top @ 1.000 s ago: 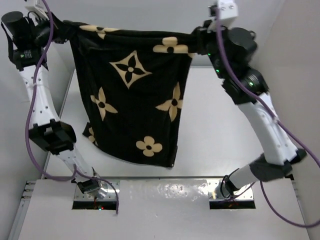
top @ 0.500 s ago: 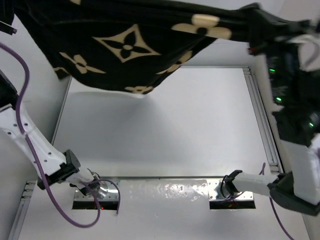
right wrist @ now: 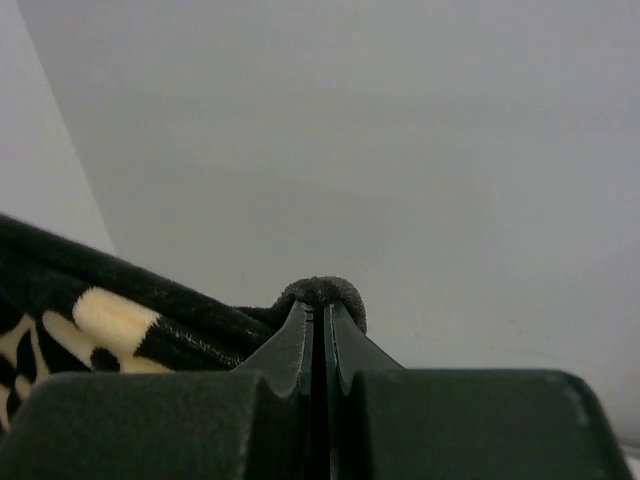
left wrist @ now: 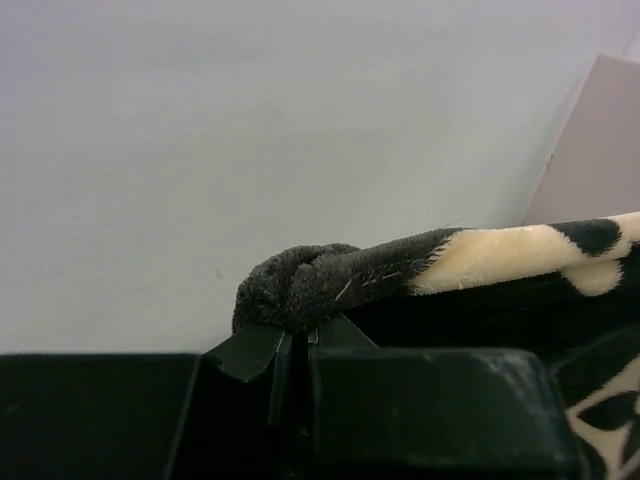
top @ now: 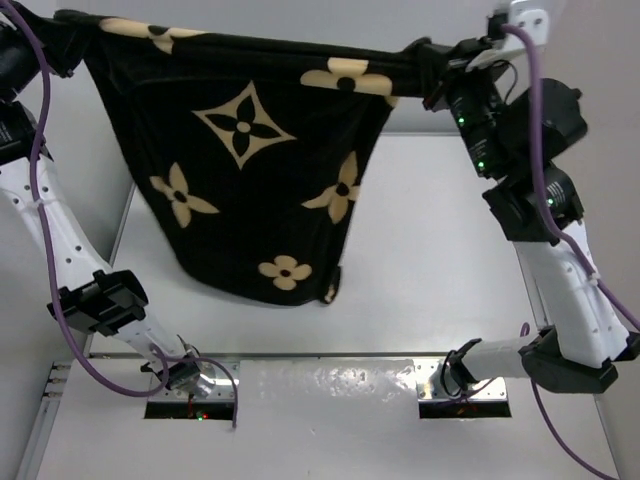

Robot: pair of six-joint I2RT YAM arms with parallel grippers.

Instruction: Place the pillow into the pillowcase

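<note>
- Overhead, we see the pillowcase (top: 250,170) hanging as a broad sheet between the two tools, above the white counter (top: 430,260).
- Its top edge is pulled into a nearly straight line. The sides taper down to a rounded lower hem, with one loose corner drooping at the bottom right.
- We read the fabric as thick black plush with a short nap, printed with tan four-petal flowers and diamond-shaped stars.
- The left tool (top: 72,22) is clamped on the top left corner. In its wrist view the jaws meet on a bunched grey-black roll of plush, and a cream petal lies just beyond it.
- The right tool (top: 428,75) is clamped on the top right corner. In its wrist view the two black fingers are pressed together, with a small round tuft of plush above their tips.
- The counter looks smooth and matte.
- Half a second ago the pillowcase was swung up towards the camera and blurred, its hem near the far edge of the counter. Now it hangs down again, the hem over the middle of the counter and the print sharp.
- Against a second ago, we find the top edge stretched wider: the left tool sits farther out to the left and the right tool farther right, each on the same corner.
</note>
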